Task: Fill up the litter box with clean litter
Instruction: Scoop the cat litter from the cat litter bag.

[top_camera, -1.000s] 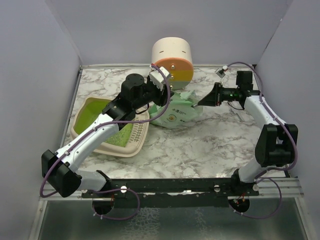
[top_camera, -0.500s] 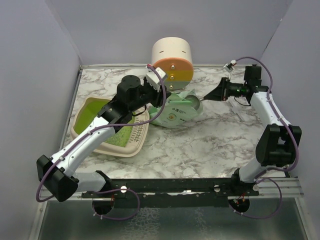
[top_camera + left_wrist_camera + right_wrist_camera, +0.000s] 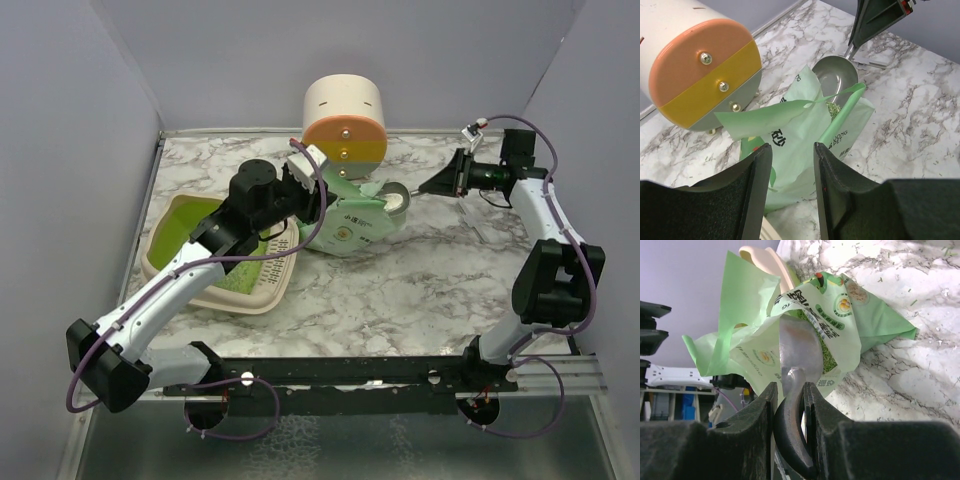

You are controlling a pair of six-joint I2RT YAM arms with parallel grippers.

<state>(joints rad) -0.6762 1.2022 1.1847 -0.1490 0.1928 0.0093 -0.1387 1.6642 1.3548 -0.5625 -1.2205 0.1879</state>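
Observation:
The litter box [image 3: 180, 228], cream with a lime-green inside and a slotted grid panel [image 3: 279, 262], sits at the left under my left arm. The mint-green litter bag [image 3: 350, 228] lies beside it, mouth towards the right; it also shows in the left wrist view [image 3: 795, 125] and the right wrist view [image 3: 845, 315]. Fine greenish litter granules [image 3: 827, 359] show inside the mouth. My right gripper [image 3: 447, 182] [image 3: 790, 387] is shut on the handle of the metal scoop [image 3: 397, 198] [image 3: 799, 347], whose bowl [image 3: 836, 77] sits at the bag's mouth and looks empty. My left gripper [image 3: 322, 185] [image 3: 792, 150] is open above the bag, holding nothing.
A cream cylinder [image 3: 345, 118] with an orange, yellow and grey face [image 3: 707, 75] stands just behind the bag. Grey walls close in the marble table [image 3: 420, 290] on the left, back and right. Small litter specks lie on the marble.
My right gripper has pulled back to the right with the scoop, so the bowl now shows at the bag's mouth. My left arm has shifted slightly left and towards me.

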